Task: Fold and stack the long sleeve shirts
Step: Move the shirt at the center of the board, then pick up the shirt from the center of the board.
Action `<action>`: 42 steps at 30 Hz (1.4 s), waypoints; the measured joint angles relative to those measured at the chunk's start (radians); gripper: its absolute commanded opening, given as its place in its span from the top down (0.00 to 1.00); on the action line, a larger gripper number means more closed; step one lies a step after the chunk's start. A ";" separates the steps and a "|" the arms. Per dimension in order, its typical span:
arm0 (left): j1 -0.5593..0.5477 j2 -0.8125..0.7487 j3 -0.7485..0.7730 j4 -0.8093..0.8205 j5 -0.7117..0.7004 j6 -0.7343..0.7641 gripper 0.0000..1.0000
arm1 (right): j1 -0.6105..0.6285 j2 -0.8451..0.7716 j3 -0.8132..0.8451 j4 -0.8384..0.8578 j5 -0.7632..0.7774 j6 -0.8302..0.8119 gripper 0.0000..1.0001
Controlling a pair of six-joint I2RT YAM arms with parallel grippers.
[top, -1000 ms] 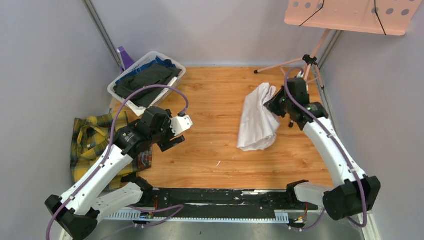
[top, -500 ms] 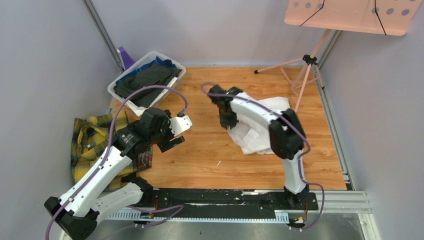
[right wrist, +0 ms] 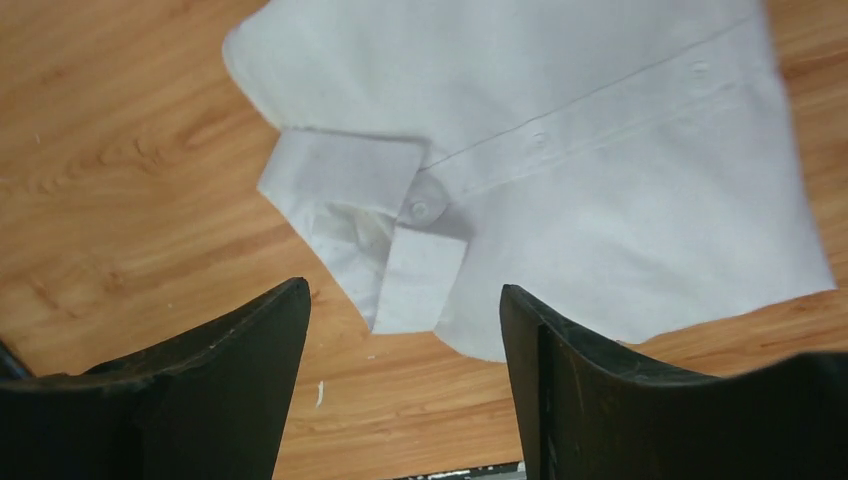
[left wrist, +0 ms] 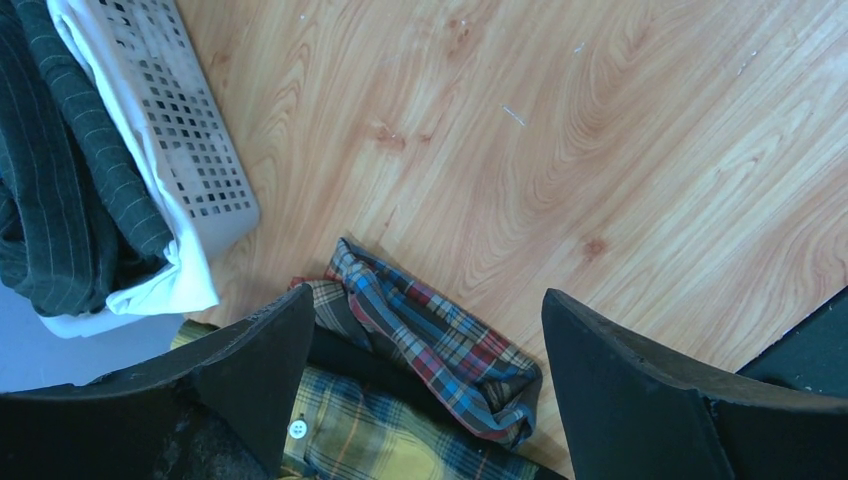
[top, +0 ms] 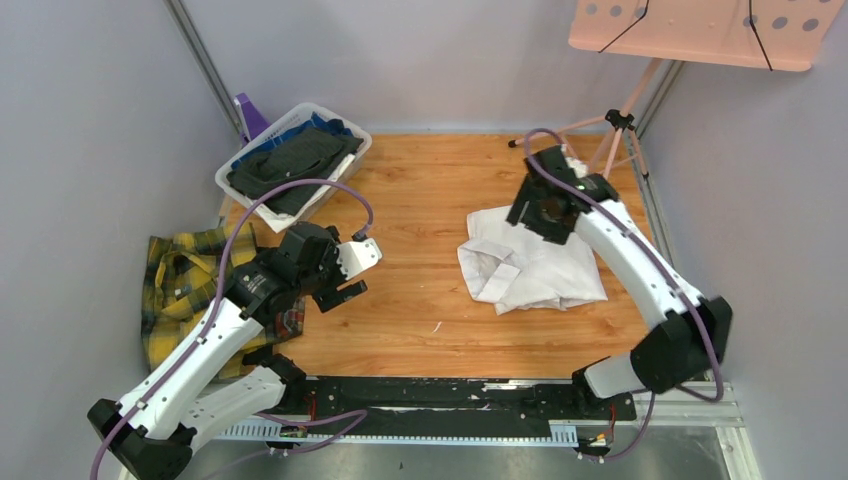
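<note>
Hovering wide open and empty, the right hand (right wrist: 402, 300) hangs just above the white shirt (right wrist: 600, 150), which lies rumpled on the desk (top: 420, 200) — not yet folded. The left hand (left wrist: 428, 300), also spread and empty, sits over the plaid shirt (top: 180, 280) at the desk's left edge. A careless pinch could bunch several layers; the basket (top: 262, 213) and stand legs (top: 615, 125) crowd the far side.

Seen from above, the left arm (top: 200, 340) hid the right part of the plaid shirt (top: 180, 285) by the worktop's (top: 420, 200) left edge. The right wrist view's top edge cut off the white shirt (right wrist: 600, 130). The basket (left wrist: 180, 130) ran out past the left wrist view's top left corner.
</note>
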 measured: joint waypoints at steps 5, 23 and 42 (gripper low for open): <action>0.000 0.000 0.000 0.000 0.002 -0.002 0.01 | -0.204 -0.148 -0.177 0.054 0.047 0.018 0.28; 0.001 0.030 0.022 0.000 -0.045 -0.022 0.00 | -0.044 0.201 -0.379 0.349 -0.288 0.096 0.37; 0.062 0.283 0.031 0.130 0.009 -0.110 0.00 | -0.004 -0.103 -0.433 0.525 -0.429 0.224 0.19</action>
